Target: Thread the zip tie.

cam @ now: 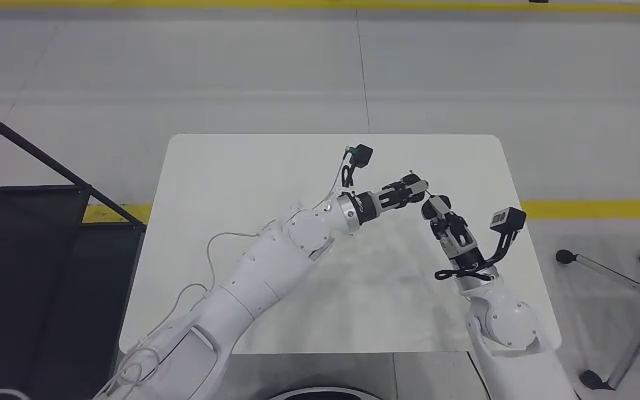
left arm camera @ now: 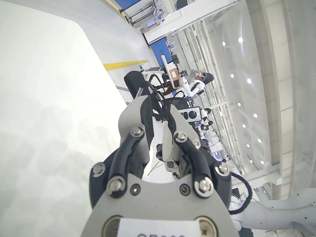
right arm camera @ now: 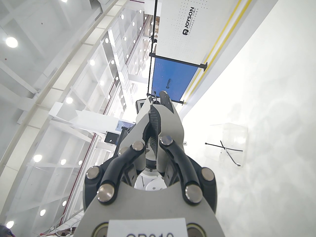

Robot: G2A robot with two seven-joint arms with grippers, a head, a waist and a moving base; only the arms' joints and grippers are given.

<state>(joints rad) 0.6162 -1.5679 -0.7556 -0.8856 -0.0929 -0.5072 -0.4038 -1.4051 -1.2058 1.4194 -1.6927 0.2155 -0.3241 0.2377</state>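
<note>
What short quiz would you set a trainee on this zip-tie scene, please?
1. True or false: the left gripper is wide open.
2. In the right wrist view, the spare ties lie in: A) a clear container; B) a metal bowl; C) a cardboard box.
3. Short answer: what does that container rest on?

Key: 1 false, it is only partly open. 2 A. 3 the white table.
</note>
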